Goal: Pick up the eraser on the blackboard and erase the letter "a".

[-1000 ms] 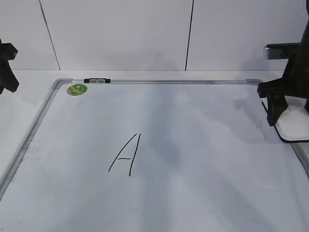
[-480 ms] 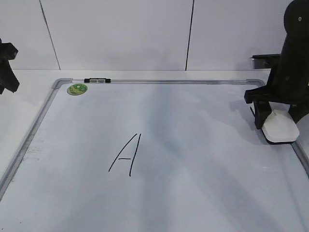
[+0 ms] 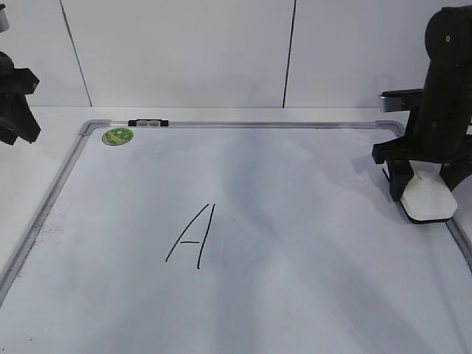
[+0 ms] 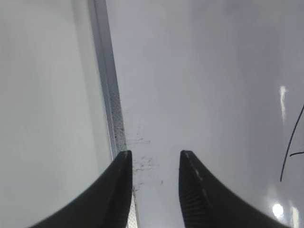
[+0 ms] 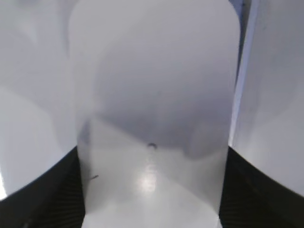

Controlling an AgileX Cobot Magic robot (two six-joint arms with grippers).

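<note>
The eraser [image 3: 428, 200], a white rounded block with a black underside, lies on the blackboard [image 3: 295, 177] at its right edge. My right gripper [image 3: 417, 184] stands over it, its jaws closed against both long sides. In the right wrist view the eraser [image 5: 152, 95] fills the gap between the jaws [image 5: 152, 194]. A large capital "A" [image 3: 193, 236] is drawn left of the board's middle. No small lowercase "a" is in view. My left gripper [image 3: 16, 110] is open and empty over the board's left frame [image 4: 108, 95], jaws [image 4: 154, 164] apart.
A round green sticker [image 3: 118, 136] and a small black clip [image 3: 147, 123] sit at the board's far left corner. The grey frame [image 3: 44, 210] runs round the board. A white wall stands behind. Part of the "A" [image 4: 289, 152] shows in the left wrist view.
My right arm has moved left, and the eraser between its jaws has shifted left from the right frame onto the board. My left gripper has shifted slightly right.
</note>
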